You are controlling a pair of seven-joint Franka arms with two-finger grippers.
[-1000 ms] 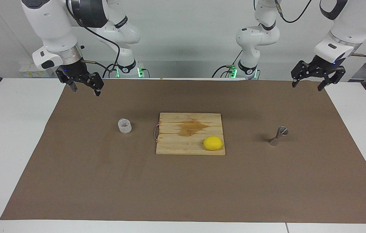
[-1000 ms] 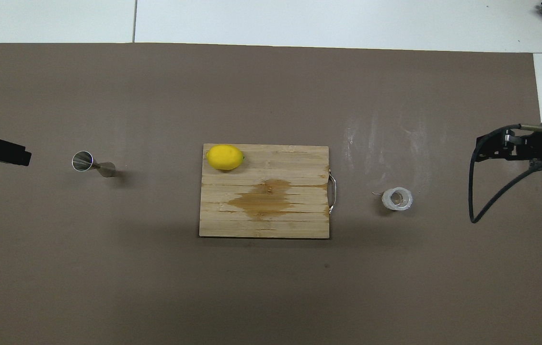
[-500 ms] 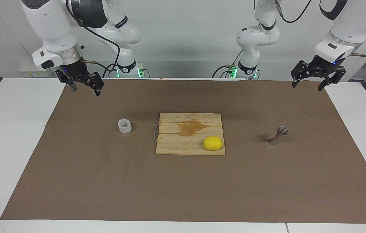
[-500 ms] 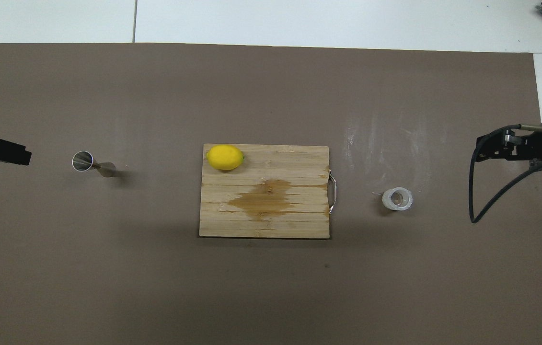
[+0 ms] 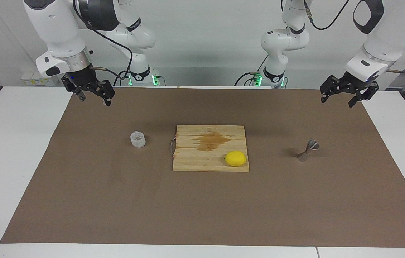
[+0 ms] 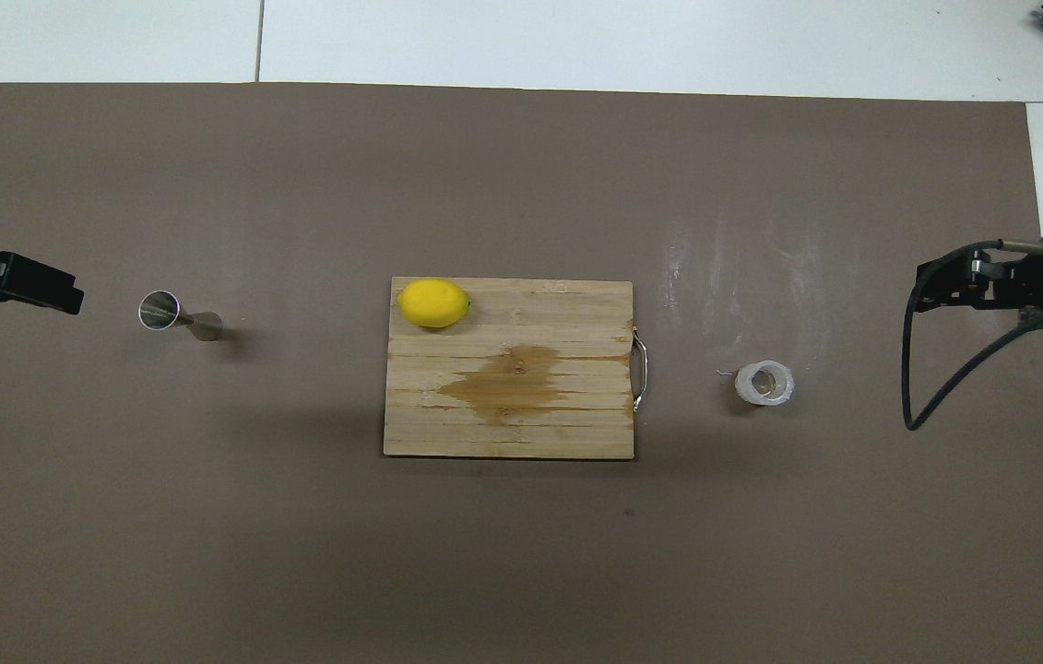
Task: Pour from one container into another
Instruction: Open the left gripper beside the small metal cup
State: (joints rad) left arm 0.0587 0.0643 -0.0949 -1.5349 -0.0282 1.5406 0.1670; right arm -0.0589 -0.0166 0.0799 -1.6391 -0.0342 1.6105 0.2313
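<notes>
A matt brown paper sheet covers the smooth white desk. The board is pale wood with a darker stain. The cup is textured translucent glass, the jigger shiny metal, the lemon smooth-skinned.

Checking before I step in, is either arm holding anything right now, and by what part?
Nothing is held. Both the left end effector and right end effector are open in the air; the glass cup and jigger stand untouched.
</notes>
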